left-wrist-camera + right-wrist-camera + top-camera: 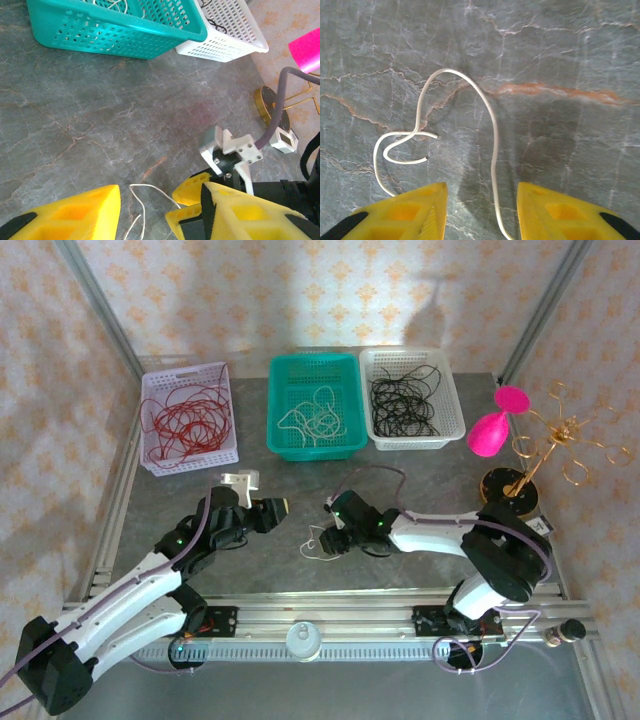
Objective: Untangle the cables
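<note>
Currently one thin white curly cable (316, 544) lies loose on the grey marbled table (300, 475), near its front middle, between the two arms.

Right hand (332, 533) is over it. In the right wrist view the yellow fingers (405, 210) are moderately apart, flanking the cable (492, 130). It loops ahead of them on the table, and one strand runs back through the gap, closer to the right-side finger. Nothing is gripped.

Left hand (283, 510) sits just left of the cable, jaws also part-open and not clamped on anything. In its wrist view a bit of the cable (142, 200) shows on the table between the fingers (70, 215).

At the back of the table:
- lavender plastic basket (222, 372) on the left, holding red cables (185, 425)
- teal basket (345, 390) in the middle, holding white cables (312, 418)
- white basket (452, 400) on the right, holding black cables (402, 405)
</note>
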Available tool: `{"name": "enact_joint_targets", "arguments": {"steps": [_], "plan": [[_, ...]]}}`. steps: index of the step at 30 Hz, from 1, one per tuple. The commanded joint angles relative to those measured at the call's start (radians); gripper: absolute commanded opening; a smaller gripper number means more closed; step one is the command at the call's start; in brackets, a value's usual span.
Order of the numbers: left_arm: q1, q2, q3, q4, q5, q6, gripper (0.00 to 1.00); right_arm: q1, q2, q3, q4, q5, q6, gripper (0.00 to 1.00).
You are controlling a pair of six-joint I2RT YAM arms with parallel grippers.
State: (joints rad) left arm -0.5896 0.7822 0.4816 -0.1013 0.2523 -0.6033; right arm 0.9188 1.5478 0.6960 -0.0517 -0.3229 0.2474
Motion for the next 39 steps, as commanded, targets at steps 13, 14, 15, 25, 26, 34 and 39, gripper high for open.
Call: {"name": "enact_joint_targets", "arguments": {"steps": [13, 14, 15, 25, 26, 34, 39], "plan": [[-0.001, -0.045, -0.048, 0.006, 0.085, 0.011, 0.52, 0.052, -0.08, 0.09, -0.099, 0.258, -0.021, 0.0], [-0.002, -0.047, -0.051, 0.024, 0.12, 0.011, 0.52, 0.052, -0.11, 0.094, -0.107, 0.284, -0.027, 0.0], [-0.003, -0.049, -0.056, 0.05, 0.163, 0.011, 0.52, 0.052, -0.14, 0.098, -0.112, 0.304, -0.034, 0.0], [-0.004, 0.049, -0.115, 0.377, 0.359, -0.022, 0.56, 0.052, -0.273, 0.16, -0.164, 0.303, -0.027, 0.0], [-0.004, 0.069, -0.111, 0.386, 0.359, -0.017, 0.56, 0.052, -0.279, 0.161, -0.162, 0.297, -0.025, 0.0], [-0.005, 0.174, -0.099, 0.474, 0.336, 0.005, 0.56, 0.052, -0.318, 0.172, -0.158, 0.271, -0.018, 0.0], [-0.004, 0.237, -0.094, 0.546, 0.36, -0.007, 0.55, 0.052, -0.35, 0.168, -0.151, 0.258, -0.012, 0.0]]}}
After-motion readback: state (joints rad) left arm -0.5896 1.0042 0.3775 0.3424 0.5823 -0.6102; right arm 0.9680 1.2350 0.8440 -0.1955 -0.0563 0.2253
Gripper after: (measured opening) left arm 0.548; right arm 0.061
